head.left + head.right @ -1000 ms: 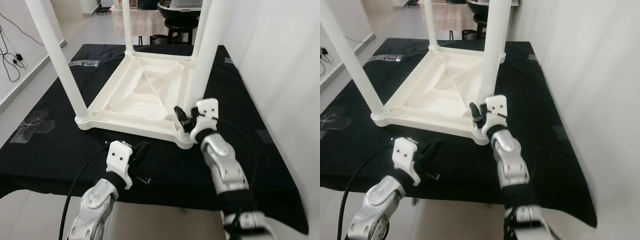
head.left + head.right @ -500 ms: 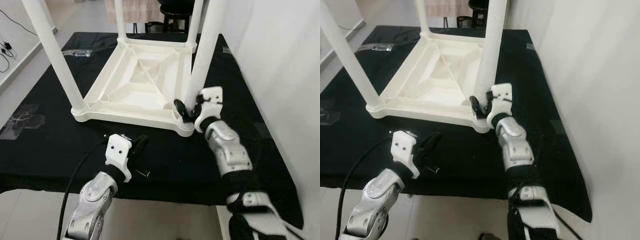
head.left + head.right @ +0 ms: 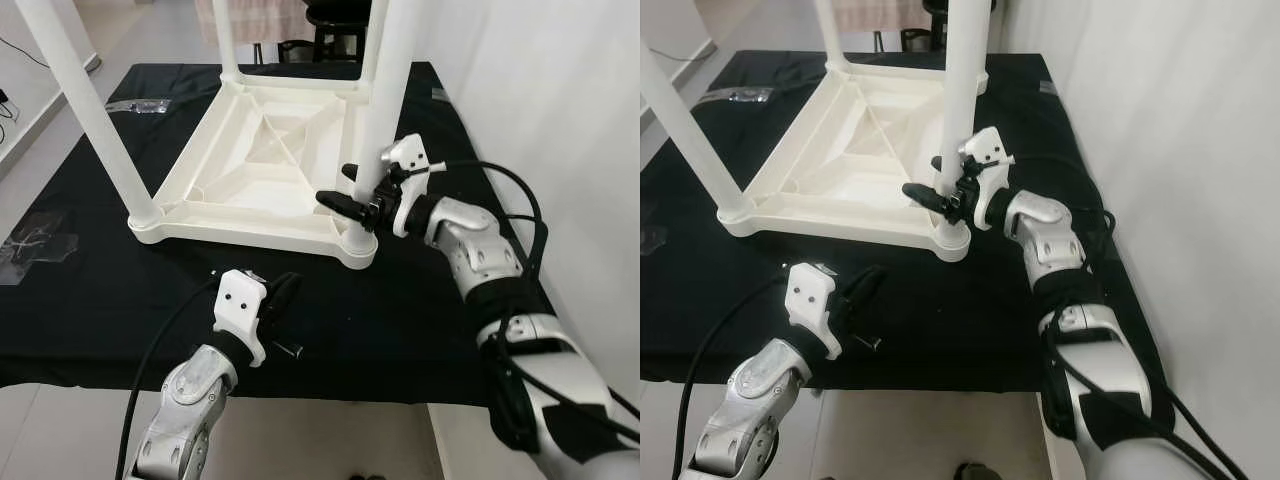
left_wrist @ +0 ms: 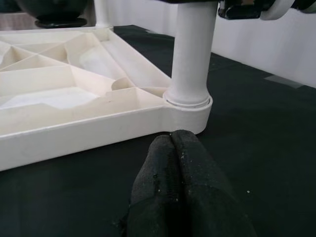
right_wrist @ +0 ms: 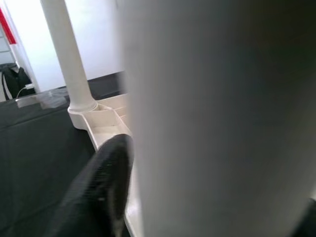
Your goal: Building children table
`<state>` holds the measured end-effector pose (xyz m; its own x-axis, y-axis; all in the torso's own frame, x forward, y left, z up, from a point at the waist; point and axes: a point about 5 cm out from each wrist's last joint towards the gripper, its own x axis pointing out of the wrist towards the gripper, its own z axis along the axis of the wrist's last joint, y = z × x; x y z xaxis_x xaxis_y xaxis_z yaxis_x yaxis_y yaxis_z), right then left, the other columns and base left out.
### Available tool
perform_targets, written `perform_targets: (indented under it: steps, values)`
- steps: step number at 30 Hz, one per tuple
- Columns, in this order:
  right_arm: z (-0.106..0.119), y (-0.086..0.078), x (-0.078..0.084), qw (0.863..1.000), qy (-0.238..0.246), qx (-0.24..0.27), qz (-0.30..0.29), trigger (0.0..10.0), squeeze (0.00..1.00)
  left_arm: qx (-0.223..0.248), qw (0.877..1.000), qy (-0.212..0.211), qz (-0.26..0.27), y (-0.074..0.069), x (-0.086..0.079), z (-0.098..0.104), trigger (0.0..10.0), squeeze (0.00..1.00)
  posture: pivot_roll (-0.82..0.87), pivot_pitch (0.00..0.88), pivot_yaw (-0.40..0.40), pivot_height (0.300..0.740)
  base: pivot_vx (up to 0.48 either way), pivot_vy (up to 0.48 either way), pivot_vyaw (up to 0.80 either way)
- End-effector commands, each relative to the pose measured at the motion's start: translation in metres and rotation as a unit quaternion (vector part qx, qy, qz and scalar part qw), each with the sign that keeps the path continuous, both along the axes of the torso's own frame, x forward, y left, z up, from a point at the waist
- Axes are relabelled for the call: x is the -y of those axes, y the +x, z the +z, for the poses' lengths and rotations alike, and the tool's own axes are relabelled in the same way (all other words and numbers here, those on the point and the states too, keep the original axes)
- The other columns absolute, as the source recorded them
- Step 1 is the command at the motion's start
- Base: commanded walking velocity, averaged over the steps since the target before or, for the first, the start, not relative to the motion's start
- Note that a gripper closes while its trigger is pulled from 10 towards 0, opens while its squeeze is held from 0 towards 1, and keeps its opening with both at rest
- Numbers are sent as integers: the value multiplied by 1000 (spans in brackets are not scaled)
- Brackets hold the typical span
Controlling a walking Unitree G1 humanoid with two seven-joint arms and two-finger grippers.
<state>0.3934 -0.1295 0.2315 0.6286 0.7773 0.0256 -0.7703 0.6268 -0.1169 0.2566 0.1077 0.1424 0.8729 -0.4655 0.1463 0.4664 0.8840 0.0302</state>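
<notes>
A white children's table (image 3: pixel 270 170) lies upside down on a black cloth (image 3: pixel 420 300), its legs pointing up. My right gripper (image 3: pixel 336 185) reaches in from the right, low on the near right leg (image 3: pixel 378 110). It is shut on that leg just above its socket (image 3: pixel 358 245), one black finger in front and one behind. In the right wrist view the leg (image 5: pixel 217 118) sits hard against a finger (image 5: pixel 106 187). My left gripper (image 3: pixel 285 290) rests shut on the cloth in front of that corner, holding nothing; the left wrist view has its fingertips (image 4: pixel 173 140) pressed together facing the socket (image 4: pixel 187 101).
A white wall (image 3: pixel 560 120) runs close along the right side. Tape patches (image 3: pixel 35 235) and a clear plastic bag (image 3: pixel 135 105) lie on the cloth at the left. A small dark piece (image 3: pixel 288 349) lies by my left gripper. The cloth's front edge (image 3: pixel 330 395) is near.
My right arm has swung out to the right and its gripper has turned sideways, now clamping the near right leg from the right. The camera shifted slightly. The left gripper stayed put.
</notes>
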Motion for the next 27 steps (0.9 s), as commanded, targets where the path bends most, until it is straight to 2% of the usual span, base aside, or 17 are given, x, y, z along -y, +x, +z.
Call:
perform_targets:
  steps: [1, 9, 11, 13, 14, 15, 16, 17, 18, 19, 20, 21, 22, 25, 26, 27]
  values:
    - [-7, 0, -4, 1000, -2, -9, 9, 0, 0, -9, 1000, -1, 1, -2, 1, -4, 10000, 0, 64, 128, -38, 740, 0, 0, 0]
    - [-26, -3, 5, 1000, -3, -19, -13, 0, 0, -10, 1000, -3, -1, -3, 2, -5, 10000, 0, 44, 127, -31, 740, 0, 0, 0]
    - [-35, -4, 11, 998, -1, -30, -49, 0, 0, -11, 1000, -3, -1, -3, 2, -5, 10000, 0, 43, 126, -31, 740, 0, 0, 0]
    - [-55, -7, 13, 991, 5, -55, -126, 0, 0, -12, 1000, -4, 0, -3, 1, -5, 10000, 0, 35, 127, -34, 740, 0, 0, 0]
    - [-68, -11, 14, 976, 2, -66, -206, 0, 0, -12, 1000, -4, 1, -3, 0, -4, 10000, 0, 36, 132, -35, 740, 0, 0, 0]
    - [-68, -11, 14, 976, 2, -66, -206, 0, 0, -12, 1000, -4, 1, -3, 0, -4, 10000, 0, 36, 132, -35, 740, 0, 0, 0]
    - [-87, -25, 10, 939, 27, -83, -332, 0, 0, -11, 1000, -3, 1, -3, -2, -3, 10000, 0, 34, 140, -28, 740, 0, 0, 0]
    - [-95, -38, -5, 940, 48, -93, -326, 0, 0, -11, 1000, -2, 1, -2, -3, -3, 10000, 0, 34, 143, -17, 740, 0, 0, 0]
    - [-95, -38, -5, 940, 48, -93, -326, 0, 0, -11, 1000, -2, 1, -2, -3, -3, 10000, 0, 34, 143, -17, 740, 0, 0, 0]
    - [-98, -48, -17, 944, 58, -94, -310, 0, 0, -11, 1000, -1, 1, -2, -3, -3, 10000, 0, 31, 141, -15, 740, 0, 0, 0]
    - [-100, -55, -32, 957, 39, -84, -274, 0, 0, -11, 1000, -1, 1, -1, -4, -3, 10000, 0, 19, 134, -6, 740, 0, 0, 0]
    - [-100, -55, -32, 957, 39, -84, -274, 0, 0, -11, 1000, -1, 1, -1, -4, -3, 10000, 0, 19, 134, -6, 740, 0, 0, 0]
    - [-98, -55, -40, 965, 27, -69, -253, 0, 0, -12, 1000, 0, 0, -1, -4, -4, 10000, 0, 28, 136, -10, 740, 0, 0, 0]
    - [-95, -48, -42, 966, 8, -57, -254, 0, 0, -13, 1000, 0, -2, 0, -3, -4, 10000, 0, 31, 132, -16, 740, 0, 0, 0]
    - [-94, -41, -37, 961, 4, -61, -271, 10000, 0, -12, 1000, 1, -1, 0, -3, -4, 10000, 0, 33, 133, -17, 740, 0, 0, 0]
    - [-94, -37, -33, 957, 4, -66, -282, 10000, 0, -11, 1000, 1, 1, 1, -4, -3, 10000, 0, 36, 133, -18, 740, 0, 0, 0]
